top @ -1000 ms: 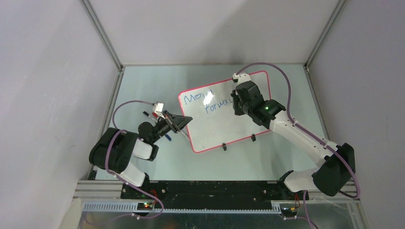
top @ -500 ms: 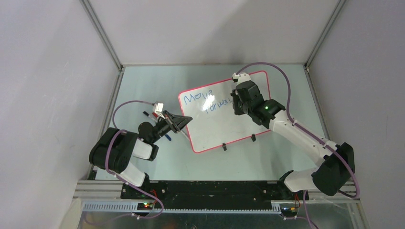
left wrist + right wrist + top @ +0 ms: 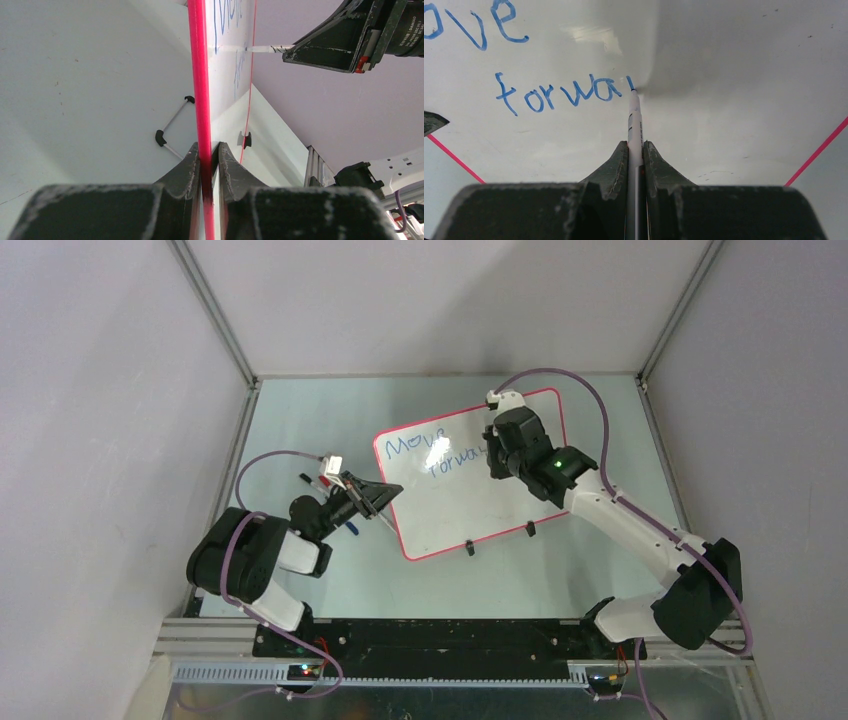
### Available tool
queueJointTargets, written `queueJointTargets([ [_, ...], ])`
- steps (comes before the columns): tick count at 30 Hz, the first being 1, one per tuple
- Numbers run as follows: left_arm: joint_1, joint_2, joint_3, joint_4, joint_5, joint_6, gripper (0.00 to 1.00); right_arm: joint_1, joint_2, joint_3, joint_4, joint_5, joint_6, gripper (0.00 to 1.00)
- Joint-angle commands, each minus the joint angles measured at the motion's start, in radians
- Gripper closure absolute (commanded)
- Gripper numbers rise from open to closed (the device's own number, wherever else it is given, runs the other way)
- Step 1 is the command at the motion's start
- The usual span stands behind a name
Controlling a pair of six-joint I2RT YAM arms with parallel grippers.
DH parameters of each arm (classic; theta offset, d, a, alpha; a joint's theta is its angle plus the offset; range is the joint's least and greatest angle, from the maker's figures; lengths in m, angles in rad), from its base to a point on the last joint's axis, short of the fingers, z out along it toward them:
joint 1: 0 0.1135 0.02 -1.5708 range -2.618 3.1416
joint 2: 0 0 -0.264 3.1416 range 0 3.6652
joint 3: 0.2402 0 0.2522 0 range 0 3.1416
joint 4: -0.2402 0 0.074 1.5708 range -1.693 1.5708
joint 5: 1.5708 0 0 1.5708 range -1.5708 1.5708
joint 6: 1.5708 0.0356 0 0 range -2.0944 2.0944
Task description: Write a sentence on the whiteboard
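Whiteboard [image 3: 470,505] on the table [image 3: 300,420], its left edge clamped in the left hand [image 3: 209,149]; the right hand [image 3: 636,150], closed on a marker [image 3: 635,117], touches the tip after "forwa" of the sentence [image 3: 564,95], with blank board rightward.

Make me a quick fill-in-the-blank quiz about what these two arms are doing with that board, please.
1. While the left tool is shut on the whiteboard by its frame, the right tool is shut on a marker that writes in ____ ink.
2. The top line of the sentence reads "____".
3. The complete letters on its second line spell "____".

Missing words: blue; Move; forwa
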Motion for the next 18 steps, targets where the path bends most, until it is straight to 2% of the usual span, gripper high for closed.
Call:
queueJointTargets([
  [1,0.011,0.004,0.014,0.029,-0.04,0.06,0.96,-0.008,0.009,0.05,0.04,0.002,-0.015,1.0],
  [18,0.01,0.002,0.013,0.029,-0.042,0.06,0.96,-0.013,0.008,0.058,0.045,-0.003,-0.018,1.0],
])
